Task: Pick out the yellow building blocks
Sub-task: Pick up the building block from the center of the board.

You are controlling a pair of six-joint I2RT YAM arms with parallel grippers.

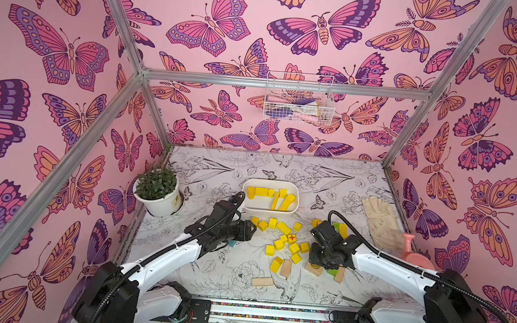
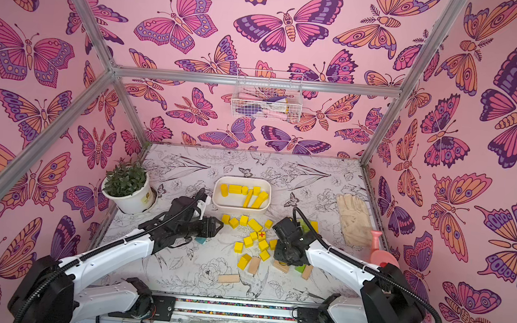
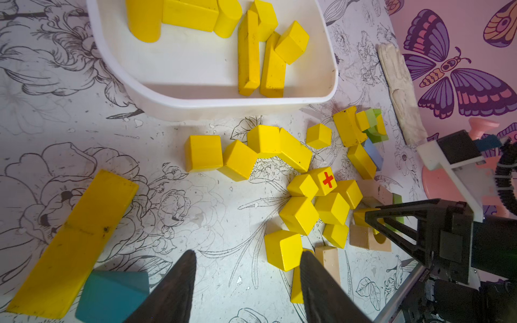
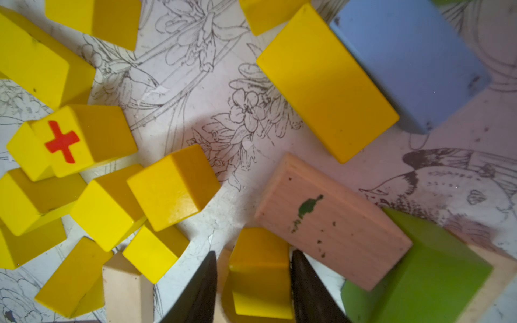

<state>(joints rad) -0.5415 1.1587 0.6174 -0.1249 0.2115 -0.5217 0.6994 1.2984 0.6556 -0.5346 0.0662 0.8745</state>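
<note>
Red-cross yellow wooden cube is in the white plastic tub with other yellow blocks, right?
No: the yellow wooden cube with the red cross lies on the table outside the white plastic tub, per the left wrist view. Other yellow blocks are inside.

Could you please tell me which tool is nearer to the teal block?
Left. The left tool hovers just beside the teal block; the right tool straddles a yellow block beyond the red-cross cube.
</note>
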